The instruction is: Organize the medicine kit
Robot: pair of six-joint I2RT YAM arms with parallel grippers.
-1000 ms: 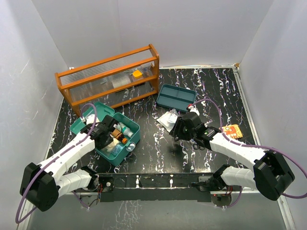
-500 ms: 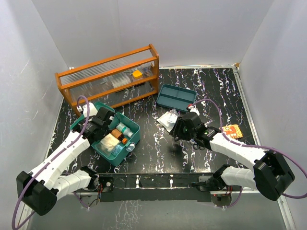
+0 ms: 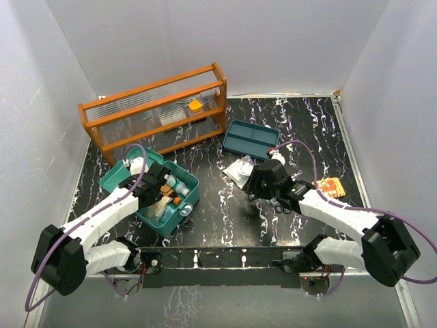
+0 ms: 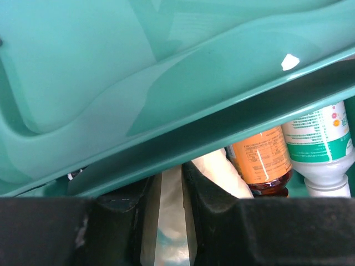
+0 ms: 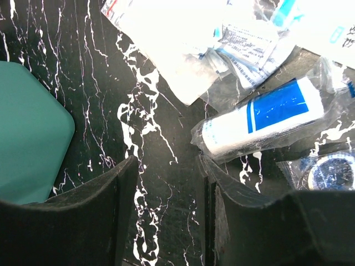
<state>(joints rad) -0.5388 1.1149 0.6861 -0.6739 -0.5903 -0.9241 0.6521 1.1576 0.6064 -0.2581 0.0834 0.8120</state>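
Black marbled tabletop (image 3: pixel 225 212), white walls. Medicine kit (image 3: pixel 193 188) at left front, lid open, bottles (image 4: pixel 260 160) lying inside; tray insert (image 3: pixel 250 139) well apart, mid-back near wooden rack (image 3: pixel 157 113). Left pincer (image 4: pixel 172 183) down in kit, jaws nearly together, pale packet (image 4: pixel 171 221) in gap; cannot tell if gripped. Right pincer (image 5: pixel 169 166) released, beside wrapped bandage roll (image 5: pixel 260 119). Probably light, stiff, slick plastic; best taken by rim or lid edge.
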